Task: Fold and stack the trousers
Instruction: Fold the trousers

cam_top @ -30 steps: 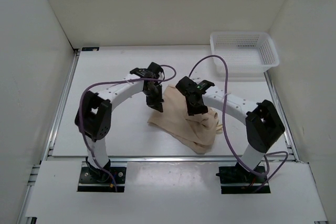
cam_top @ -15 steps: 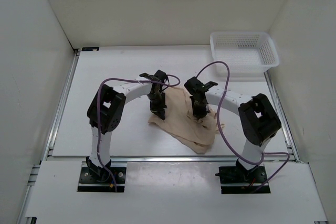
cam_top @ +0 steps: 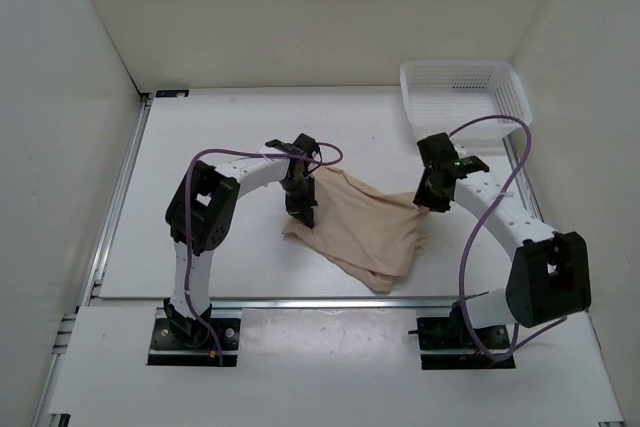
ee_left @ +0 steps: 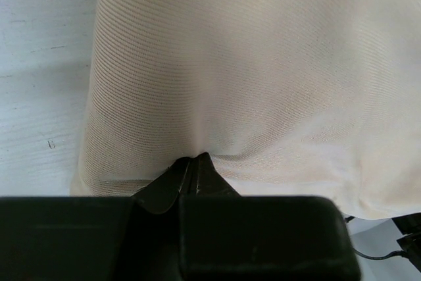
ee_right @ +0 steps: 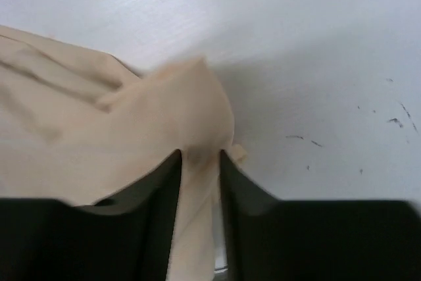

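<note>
The beige trousers point(cam_top: 360, 232) lie mostly spread out in the middle of the table, with their upper edge pulled taut between my two grippers. My left gripper point(cam_top: 303, 215) is shut on the cloth at its left edge. In the left wrist view the trousers point(ee_left: 230, 64) pucker right at the closed tips of the left gripper point(ee_left: 196, 157). My right gripper point(cam_top: 432, 202) holds the right corner. In the right wrist view a fold of the trousers point(ee_right: 99, 136) fills the narrow gap of the right gripper point(ee_right: 200, 156), lifted slightly off the table.
A white mesh basket point(cam_top: 465, 97) stands at the back right corner. White walls close in the table point(cam_top: 220, 137) on the left, back and right. Purple cables loop above both arms.
My right gripper has closed on the cloth near the middle and pulled it out to the right, stretching the top edge. The left gripper stays clamped at the left edge.
</note>
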